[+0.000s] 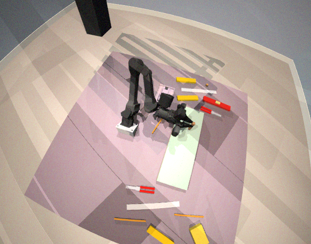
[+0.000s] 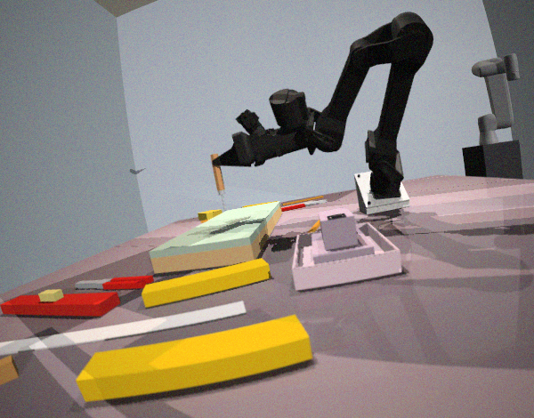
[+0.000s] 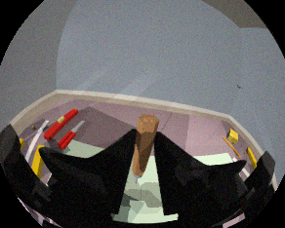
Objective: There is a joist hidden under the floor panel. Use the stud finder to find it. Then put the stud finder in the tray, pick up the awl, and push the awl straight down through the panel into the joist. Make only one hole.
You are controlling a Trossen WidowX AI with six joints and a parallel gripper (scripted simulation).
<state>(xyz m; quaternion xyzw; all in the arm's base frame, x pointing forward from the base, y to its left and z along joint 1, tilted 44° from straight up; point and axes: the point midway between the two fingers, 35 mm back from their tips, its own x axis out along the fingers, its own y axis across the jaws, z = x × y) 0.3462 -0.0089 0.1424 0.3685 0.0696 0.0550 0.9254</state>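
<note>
My gripper (image 1: 189, 123) (image 2: 221, 160) (image 3: 145, 133) is shut on the awl (image 1: 193, 123) (image 2: 218, 174) (image 3: 145, 139), gripping its brown handle near the top. The awl hangs upright with its thin metal tip pointing down, a little above the pale green floor panel (image 1: 180, 157) (image 2: 222, 231) (image 3: 144, 208), near the panel's end closest to the tray. The lilac stud finder (image 2: 338, 230) (image 1: 168, 90) lies in the pinkish tray (image 2: 348, 272) beside the panel. In the top view the arm partly covers the tray.
Around the panel lie yellow blocks (image 2: 204, 281) (image 2: 199, 357) (image 1: 187, 97), a red level (image 1: 216, 103) (image 2: 55, 304), a white strip (image 2: 123, 328) (image 1: 198, 91), a red-handled tool (image 1: 209, 110) (image 2: 118, 283) and an orange pencil (image 1: 156, 126). More clutter lies at the mat's far end. The arm's base (image 1: 127, 127) stands left of the panel.
</note>
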